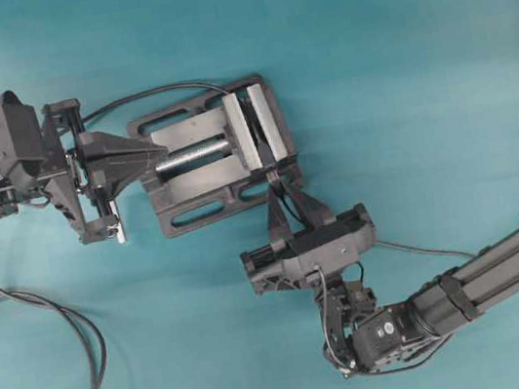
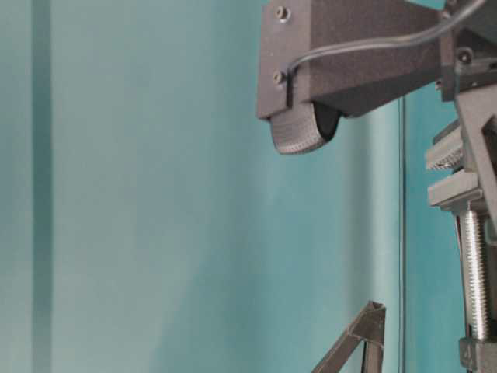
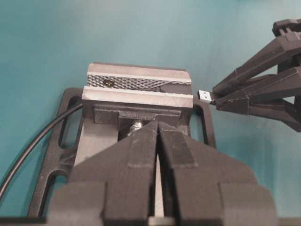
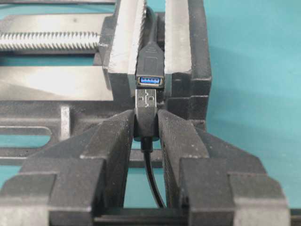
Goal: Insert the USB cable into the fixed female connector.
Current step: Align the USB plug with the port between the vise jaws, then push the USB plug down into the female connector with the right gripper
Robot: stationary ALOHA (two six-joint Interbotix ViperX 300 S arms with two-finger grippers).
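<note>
A: Right gripper (image 4: 146,125)?
B: Clamped on USB cable (image 4: 146,117) plug, metal tip just short of fixed female connector (image 4: 150,70), lined up, apart by a sliver.
A: Connector where?
B: Pinched between vise (image 4: 181,52) jaws, blue port facing plug.
A: Left gripper (image 3: 158,155)?
B: Fingers pressed together, holding nothing, over vise screw end.

Right arm enters from right edge, wrist bent, right gripper (image 1: 284,193) at frame centre pointing up, fingers clamped on USB cable (image 4: 146,115) plug. Left gripper (image 1: 150,155) at upper left, pointing right, fingers pressed together, nothing held.
</note>
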